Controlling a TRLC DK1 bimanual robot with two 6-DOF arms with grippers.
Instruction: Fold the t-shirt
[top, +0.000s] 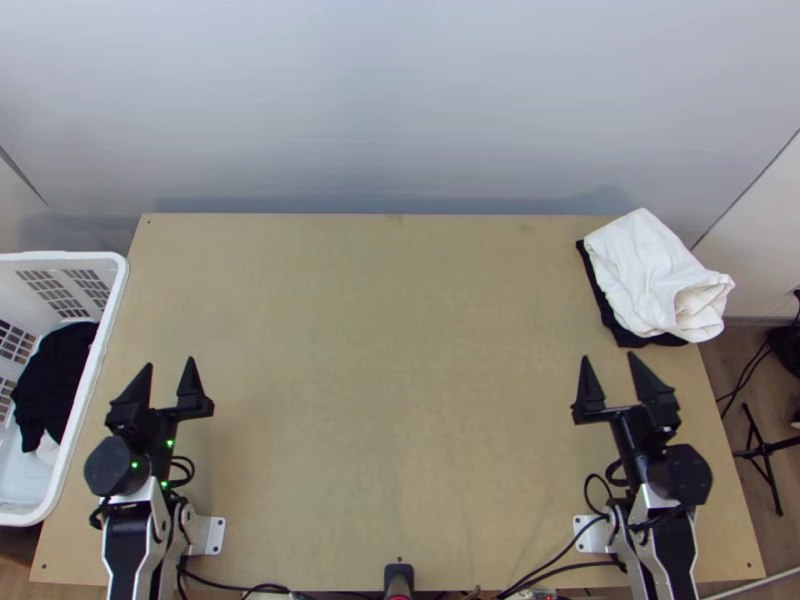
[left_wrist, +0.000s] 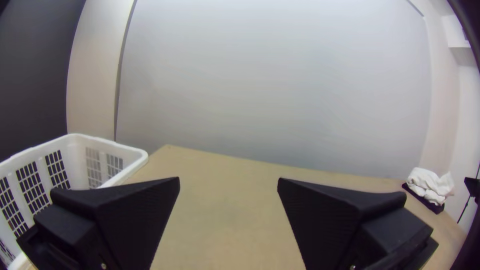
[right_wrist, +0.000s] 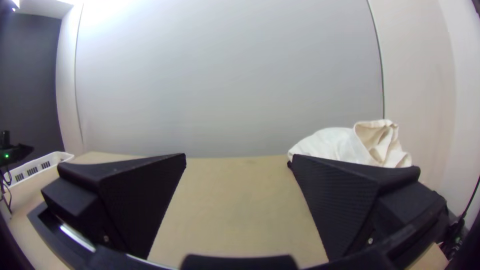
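The left jaws and right jaws gape wide, empty. Bunched inside the basket (top: 101, 335) lies dark cloth (top: 55, 375), probably the t-shirt; the left jaws should pinch it shallowly and lift straight up before spreading.

in the top view the left arm (top: 125, 540) and right arm (top: 672, 545) sit low at either side, the left gripper (top: 170, 362) and right gripper (top: 608, 357) both pointing up the view, flat black fingers (left_wrist: 135, 215) spread wide.

Soft, bright light leaves glare high on the wall (right_wrist: 230, 80).
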